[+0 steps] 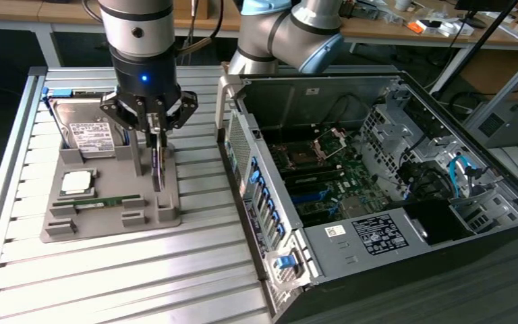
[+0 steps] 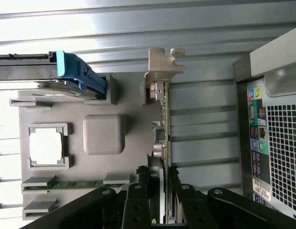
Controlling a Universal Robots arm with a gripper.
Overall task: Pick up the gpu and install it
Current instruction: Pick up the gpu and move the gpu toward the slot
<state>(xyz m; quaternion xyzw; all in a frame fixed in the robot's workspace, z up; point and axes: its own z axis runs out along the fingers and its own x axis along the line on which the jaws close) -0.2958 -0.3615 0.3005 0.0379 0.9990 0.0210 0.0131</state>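
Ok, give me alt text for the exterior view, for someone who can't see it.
A robot arm's gripper sits at the top edge of the gpu, which stands on edge in a grey parts tray on a slatted metal table. An open computer case lies at the exterior view's right.

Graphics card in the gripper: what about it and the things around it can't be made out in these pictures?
- Graphics card faces: both views see it edge-on. In the wrist view the gripper covers its near end.
- Its lower edge: in the exterior view it is too dark against the grey holder to tell whether it is seated or lifted.
- Hard drive label: in the exterior view it is too small to read.
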